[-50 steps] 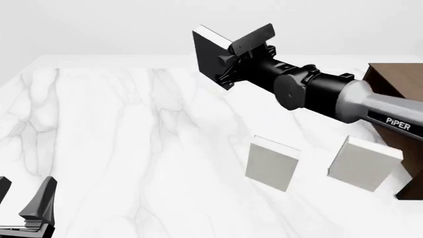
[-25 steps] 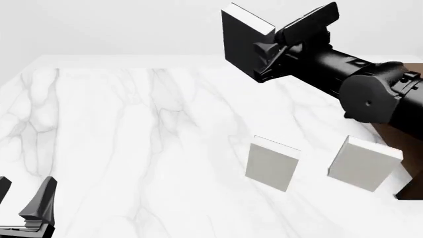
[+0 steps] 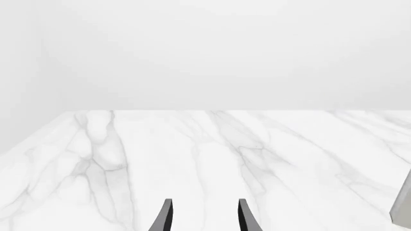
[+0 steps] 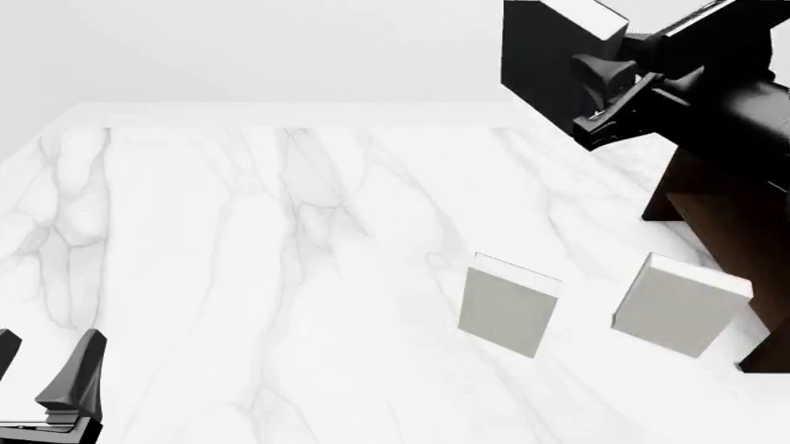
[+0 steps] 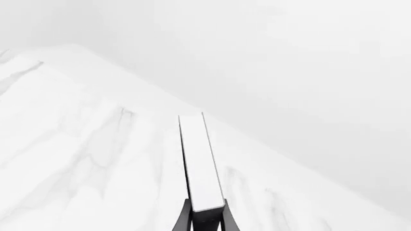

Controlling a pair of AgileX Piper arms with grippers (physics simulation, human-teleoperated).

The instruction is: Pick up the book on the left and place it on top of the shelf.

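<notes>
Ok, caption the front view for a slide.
Right pincer lifts the black book above the table, nearing the shelf.

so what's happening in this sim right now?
The right arm's tool is shut on the black book and holds it up in the air, near the brown shelf at the table's right side. The book is not yet on the shelf. Two pale books stand on the marble table. The left tool sits open and idle.
</notes>
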